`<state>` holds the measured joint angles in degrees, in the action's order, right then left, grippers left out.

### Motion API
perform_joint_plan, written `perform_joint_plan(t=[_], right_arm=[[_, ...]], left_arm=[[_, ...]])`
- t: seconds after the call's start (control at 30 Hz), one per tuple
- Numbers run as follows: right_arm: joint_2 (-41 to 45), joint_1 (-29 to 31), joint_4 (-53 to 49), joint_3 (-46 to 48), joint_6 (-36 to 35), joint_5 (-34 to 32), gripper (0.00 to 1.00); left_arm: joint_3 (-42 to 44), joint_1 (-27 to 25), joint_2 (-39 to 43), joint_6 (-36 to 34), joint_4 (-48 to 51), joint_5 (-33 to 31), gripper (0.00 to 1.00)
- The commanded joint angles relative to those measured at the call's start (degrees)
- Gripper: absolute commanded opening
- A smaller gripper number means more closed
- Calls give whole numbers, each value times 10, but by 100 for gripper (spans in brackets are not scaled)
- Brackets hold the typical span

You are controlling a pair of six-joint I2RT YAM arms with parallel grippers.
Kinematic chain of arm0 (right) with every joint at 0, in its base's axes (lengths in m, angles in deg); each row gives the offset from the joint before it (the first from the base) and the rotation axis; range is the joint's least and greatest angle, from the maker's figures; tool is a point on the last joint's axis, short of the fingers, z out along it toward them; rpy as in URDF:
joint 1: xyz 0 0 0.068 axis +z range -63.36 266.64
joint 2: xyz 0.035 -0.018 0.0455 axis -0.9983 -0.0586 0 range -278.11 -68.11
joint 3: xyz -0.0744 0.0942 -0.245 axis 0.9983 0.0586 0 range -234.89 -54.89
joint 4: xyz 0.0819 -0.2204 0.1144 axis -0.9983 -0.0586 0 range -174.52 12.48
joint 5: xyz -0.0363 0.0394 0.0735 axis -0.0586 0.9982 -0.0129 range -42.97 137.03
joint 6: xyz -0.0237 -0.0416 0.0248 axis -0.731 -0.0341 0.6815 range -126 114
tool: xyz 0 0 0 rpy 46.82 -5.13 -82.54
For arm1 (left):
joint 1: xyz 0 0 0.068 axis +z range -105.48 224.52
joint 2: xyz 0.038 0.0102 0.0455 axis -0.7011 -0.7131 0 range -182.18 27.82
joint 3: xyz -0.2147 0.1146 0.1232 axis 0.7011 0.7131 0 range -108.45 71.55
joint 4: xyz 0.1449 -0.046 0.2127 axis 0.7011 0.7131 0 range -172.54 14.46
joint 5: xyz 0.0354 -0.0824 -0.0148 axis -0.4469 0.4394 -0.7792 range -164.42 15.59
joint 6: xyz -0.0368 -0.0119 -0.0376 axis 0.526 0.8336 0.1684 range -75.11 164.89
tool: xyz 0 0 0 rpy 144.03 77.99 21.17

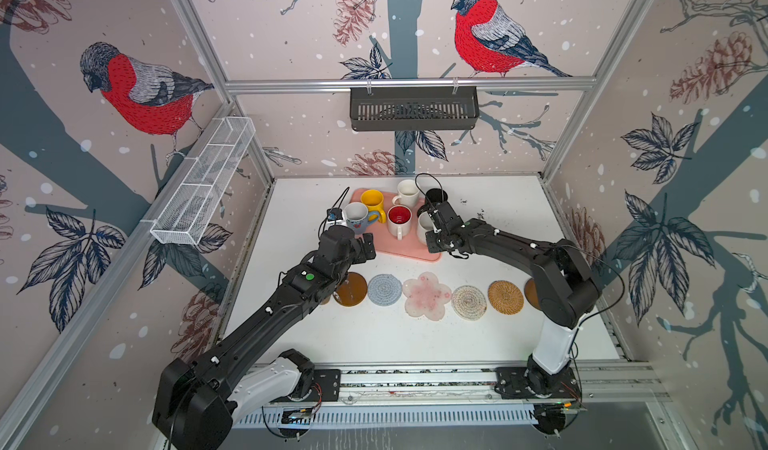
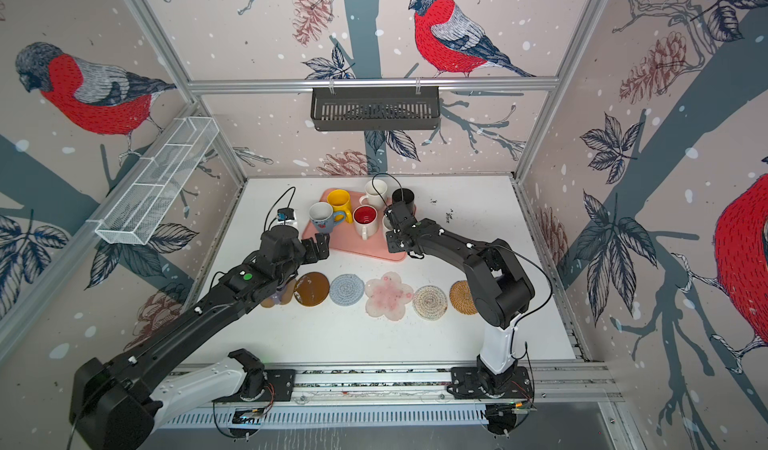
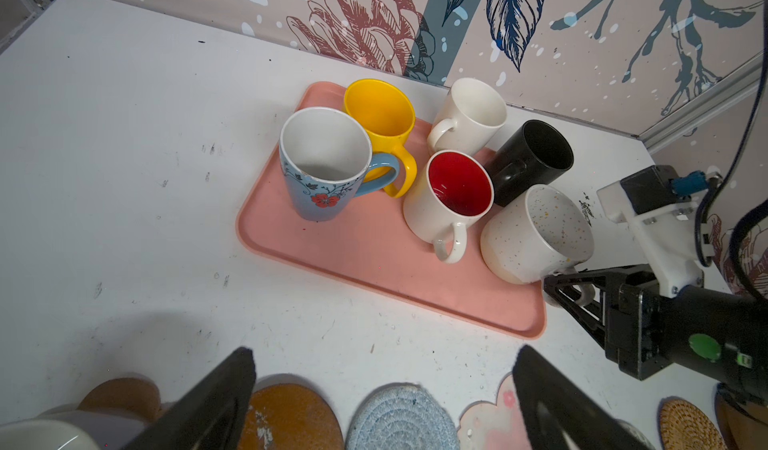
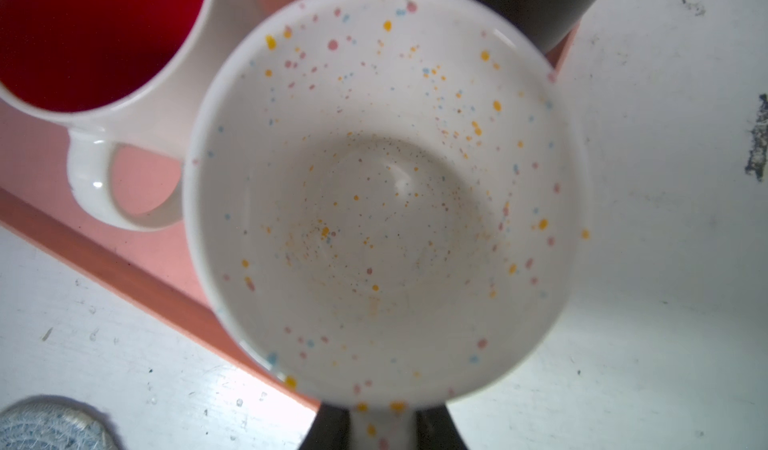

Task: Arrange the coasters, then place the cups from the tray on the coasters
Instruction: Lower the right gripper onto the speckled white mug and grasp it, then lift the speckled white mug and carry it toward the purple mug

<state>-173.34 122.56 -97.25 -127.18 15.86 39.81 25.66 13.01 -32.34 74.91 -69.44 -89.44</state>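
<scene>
The pink tray holds several cups: yellow, blue-handled, red-inside, plain white, black and speckled white. My right gripper is shut on the speckled cup's handle at the tray's near right corner. Open and empty, my left gripper hovers between the tray and the coaster row. The row runs brown disc, grey-blue crochet, pink flower, cream rope, golden rattan. A lavender cup sits on the tan disc.
A second brown disc peeks out from behind the right arm. A black slotted basket hangs on the back rail. A white wire basket is on the left wall. White tabletop lies in front of the coasters.
</scene>
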Motion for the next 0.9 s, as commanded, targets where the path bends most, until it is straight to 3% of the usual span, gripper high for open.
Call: perform_joint_plan(t=[0.0, 0.87], right_arm=[[16, 1, 25, 2, -6, -12, 5], [86, 11, 42, 20, -13, -55, 2]], left_arm=[[-4, 0, 5, -1, 4, 2, 97], [-20, 1, 22, -10, 28, -12, 97]])
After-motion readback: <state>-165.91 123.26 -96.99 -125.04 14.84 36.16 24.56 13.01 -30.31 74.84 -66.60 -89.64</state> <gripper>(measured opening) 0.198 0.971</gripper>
